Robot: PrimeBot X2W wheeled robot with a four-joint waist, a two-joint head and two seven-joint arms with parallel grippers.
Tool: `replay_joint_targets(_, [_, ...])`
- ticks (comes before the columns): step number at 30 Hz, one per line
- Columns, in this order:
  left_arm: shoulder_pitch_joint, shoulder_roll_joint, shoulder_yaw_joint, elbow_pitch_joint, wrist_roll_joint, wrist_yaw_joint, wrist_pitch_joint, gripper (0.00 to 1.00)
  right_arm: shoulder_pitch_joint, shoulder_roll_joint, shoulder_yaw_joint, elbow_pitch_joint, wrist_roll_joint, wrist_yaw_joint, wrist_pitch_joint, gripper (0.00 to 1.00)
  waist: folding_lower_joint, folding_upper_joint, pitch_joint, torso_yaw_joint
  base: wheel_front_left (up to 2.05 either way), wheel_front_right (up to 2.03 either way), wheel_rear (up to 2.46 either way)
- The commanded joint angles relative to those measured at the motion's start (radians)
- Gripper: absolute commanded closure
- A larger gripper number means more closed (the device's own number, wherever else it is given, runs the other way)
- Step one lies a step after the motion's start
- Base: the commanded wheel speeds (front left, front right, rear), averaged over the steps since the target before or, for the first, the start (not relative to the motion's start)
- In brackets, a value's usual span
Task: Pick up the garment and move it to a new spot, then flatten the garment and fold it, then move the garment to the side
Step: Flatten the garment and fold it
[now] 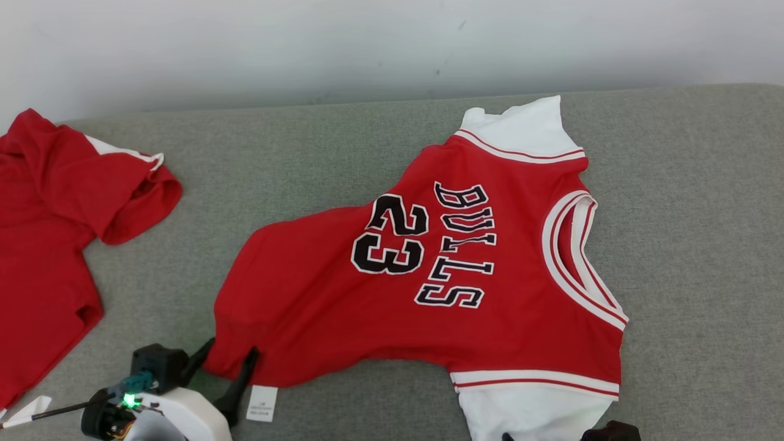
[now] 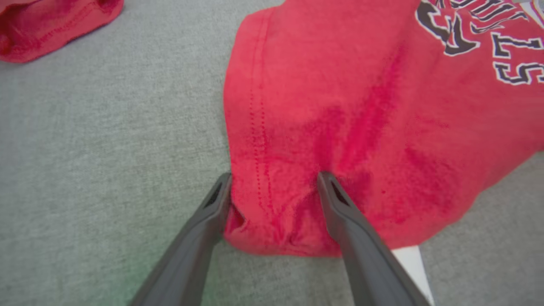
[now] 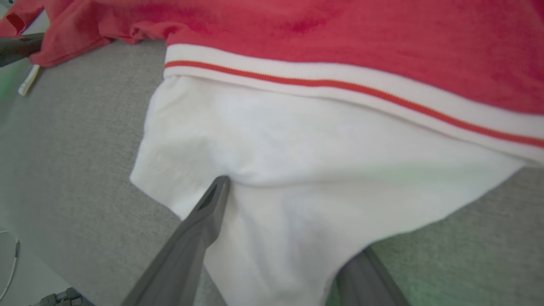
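Observation:
The garment [image 1: 465,269] is a red jersey with "BULLS 23" in black and white sleeves, lying spread on the grey padded surface [image 1: 704,233]. My left gripper [image 1: 228,352] stands open at the jersey's lower left corner. In the left wrist view this gripper [image 2: 275,177] has its two fingers on either side of the bunched red hem [image 2: 272,221], not pinching it. My right gripper [image 1: 557,435] is at the bottom edge by the near white sleeve [image 3: 306,170]. It [image 3: 289,204] is open, one finger lying on the sleeve and the other under its edge.
A second red garment [image 1: 49,233] lies at the left, its sleeve also in the left wrist view [image 2: 51,25]. A white tag [image 1: 262,404] sticks out by the jersey's hem. A pale wall [image 1: 392,43] bounds the far side. The surface's near edge [image 3: 25,238] shows in the right wrist view.

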Motion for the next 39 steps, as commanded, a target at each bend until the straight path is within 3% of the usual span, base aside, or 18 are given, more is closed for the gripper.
replay_joint_targets(1, [0.015, -0.011, -0.035, 0.007, -0.019, -0.009, 0.022, 0.00, -0.019, 0.031, 0.033, 0.035, 0.016, 0.007, 0.021, 0.00, 0.0000, 0.0000, 0.000, 0.000, 0.00, 0.00, 0.00])
replay_joint_targets(2, [0.015, -0.009, -0.051, 0.002, -0.033, -0.009, 0.028, 0.02, -0.020, 0.031, 0.039, 0.039, 0.020, 0.007, 0.019, 0.00, 0.0000, 0.0000, -0.001, -0.001, 0.00, 0.00, 0.00])
replay_joint_targets(5, [0.019, 0.000, -0.091, -0.012, -0.069, -0.009, 0.042, 0.52, -0.027, 0.029, 0.054, 0.052, 0.028, 0.008, 0.015, 0.00, 0.0000, 0.0000, -0.005, -0.001, 0.00, 0.00, 0.00])
replay_joint_targets(6, [0.020, 0.006, -0.102, -0.016, -0.079, -0.009, 0.048, 0.66, -0.030, 0.029, 0.061, 0.055, 0.032, 0.008, 0.012, 0.06, 0.0000, 0.0000, -0.007, -0.002, 0.00, 0.00, 0.00])
replay_joint_targets(7, [0.020, 0.011, -0.108, -0.020, -0.092, -0.009, 0.049, 0.89, -0.036, 0.029, 0.065, 0.057, 0.032, 0.008, 0.006, 0.55, 0.0000, 0.0000, -0.008, -0.002, 0.00, 0.00, 0.00])
replay_joint_targets(8, [0.020, 0.017, -0.112, -0.023, -0.106, -0.009, 0.048, 1.00, -0.040, 0.029, 0.069, 0.060, 0.035, 0.008, -0.001, 0.79, 0.0000, 0.0000, -0.011, -0.003, 0.00, 0.00, 0.00])
replay_joint_targets(9, [0.020, 0.024, -0.120, -0.027, -0.115, -0.009, 0.052, 1.00, -0.045, 0.031, 0.074, 0.063, 0.043, 0.008, -0.008, 1.00, 0.0000, 0.0000, -0.014, -0.003, 0.00, 0.00, 0.00])
replay_joint_targets(15, [0.032, 0.033, -0.108, -0.067, -0.208, -0.006, 0.047, 1.00, -0.058, -0.004, 0.087, 0.049, 0.112, 0.006, -0.053, 1.00, 0.0000, 0.0000, -0.046, -0.012, 0.00, 0.00, 0.00])
replay_joint_targets(24, [0.103, 0.053, -0.018, -0.255, -0.403, -0.002, 0.054, 1.00, -0.024, -0.099, -0.026, -0.138, 0.237, 0.005, -0.104, 1.00, 0.0000, 0.0000, -0.118, -0.029, 0.00, 0.00, 0.00])
replay_joint_targets(32, [0.175, 0.071, 0.067, -0.608, -0.577, 0.044, 0.116, 1.00, -0.005, -0.220, -0.204, -0.457, 0.344, 0.005, -0.027, 1.00, 0.0000, 0.0000, -0.202, -0.049, 0.00, 0.00, 0.00])
replay_joint_targets(39, [0.164, 0.085, 0.110, -0.973, -0.673, 0.131, 0.191, 1.00, -0.043, -0.275, -0.387, -0.755, 0.450, 0.005, 0.064, 1.00, 0.0000, 0.0000, -0.229, -0.057, 0.00, 0.00, 0.00])
